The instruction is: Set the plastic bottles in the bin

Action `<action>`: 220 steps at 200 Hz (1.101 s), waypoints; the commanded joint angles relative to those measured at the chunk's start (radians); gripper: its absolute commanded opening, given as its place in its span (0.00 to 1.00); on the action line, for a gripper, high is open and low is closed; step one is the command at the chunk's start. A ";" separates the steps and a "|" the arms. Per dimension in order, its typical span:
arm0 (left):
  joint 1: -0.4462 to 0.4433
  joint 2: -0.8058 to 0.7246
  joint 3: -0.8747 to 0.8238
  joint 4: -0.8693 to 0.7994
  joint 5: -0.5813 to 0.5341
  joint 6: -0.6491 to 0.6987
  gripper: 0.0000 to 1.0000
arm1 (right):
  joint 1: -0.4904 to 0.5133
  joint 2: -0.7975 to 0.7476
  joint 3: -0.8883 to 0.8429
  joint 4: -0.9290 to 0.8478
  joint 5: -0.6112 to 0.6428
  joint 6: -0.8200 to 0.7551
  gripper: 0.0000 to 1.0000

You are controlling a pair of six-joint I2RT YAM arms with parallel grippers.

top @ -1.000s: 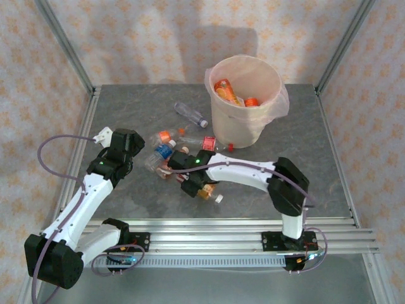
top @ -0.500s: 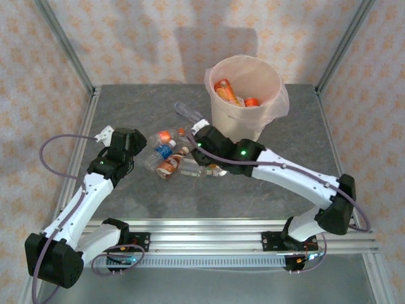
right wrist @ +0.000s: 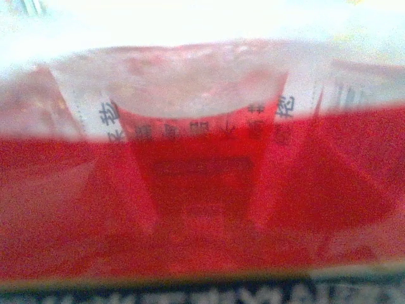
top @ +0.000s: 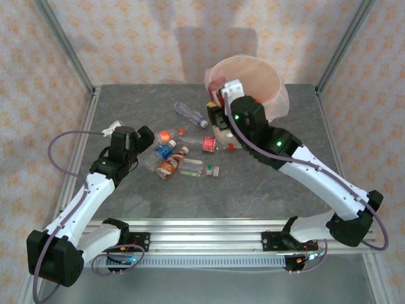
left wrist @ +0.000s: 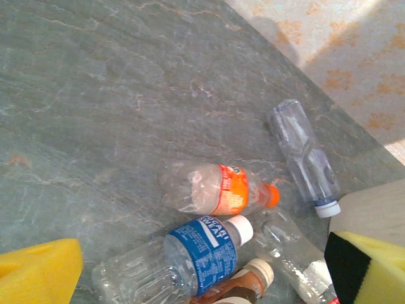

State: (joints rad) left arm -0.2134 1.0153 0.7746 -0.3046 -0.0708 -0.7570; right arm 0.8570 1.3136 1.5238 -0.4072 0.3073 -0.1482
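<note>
- Right fingers (top: 214, 102): at the left rim of the bin (top: 273, 79), closed partway on a red-labelled bottle (right wrist: 202, 209). The label carries white panels with dark Chinese characters, too blurred to read.
- Left fingers (left wrist: 38, 272): yellow pads spread wide, holding nothing, well above the desk (left wrist: 95, 95) beside the bottle cluster.
- Blue-labelled bottle (left wrist: 199, 253): clear, white cap, white lettering only partly legible.
- Orange-labelled bottle (left wrist: 221, 196): orange cap, lying just beside the blue one.
- Unlabelled clear bottle (left wrist: 304, 155): white cap, lying apart from the cluster.
- Brown bottle (left wrist: 243, 285): beige cap, touching the blue one.
</note>
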 commanded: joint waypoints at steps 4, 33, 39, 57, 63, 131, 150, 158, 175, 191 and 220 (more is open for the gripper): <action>-0.019 -0.012 -0.006 0.057 0.039 0.048 1.00 | -0.083 0.002 0.074 0.105 -0.017 -0.032 0.22; -0.032 -0.016 -0.002 0.075 0.055 0.067 1.00 | -0.182 0.029 0.107 0.168 -0.047 -0.008 0.22; -0.034 -0.017 0.000 0.077 0.057 0.070 1.00 | -0.203 0.038 0.112 0.185 -0.054 -0.003 0.22; -0.041 -0.015 0.000 0.084 0.060 0.077 1.00 | -0.267 0.065 0.130 0.216 -0.102 0.022 0.22; -0.042 -0.015 0.003 0.084 0.062 0.078 1.00 | -0.288 0.078 0.140 0.222 -0.117 0.032 0.22; -0.048 -0.012 0.014 0.070 0.060 0.091 1.00 | -0.462 0.286 0.279 0.172 -0.280 0.140 0.22; -0.049 -0.012 0.014 0.070 0.058 0.093 1.00 | -0.492 0.347 0.327 0.116 -0.320 0.158 0.23; -0.050 -0.011 0.014 0.070 0.058 0.093 1.00 | -0.500 0.375 0.351 0.083 -0.336 0.163 0.23; -0.051 -0.008 0.015 0.070 0.059 0.093 1.00 | -0.511 0.433 0.400 0.014 -0.350 0.162 0.24; -0.051 -0.004 0.020 0.069 0.058 0.094 1.00 | -0.516 0.477 0.429 -0.042 -0.358 0.154 0.24; -0.052 -0.001 0.032 0.053 0.054 0.100 1.00 | -0.517 0.526 0.449 -0.119 -0.380 0.135 0.27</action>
State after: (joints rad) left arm -0.2558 1.0153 0.7750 -0.2523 -0.0071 -0.6792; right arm 0.3431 1.8126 1.9301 -0.4248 -0.0319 -0.0078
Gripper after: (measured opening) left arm 0.996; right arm 0.618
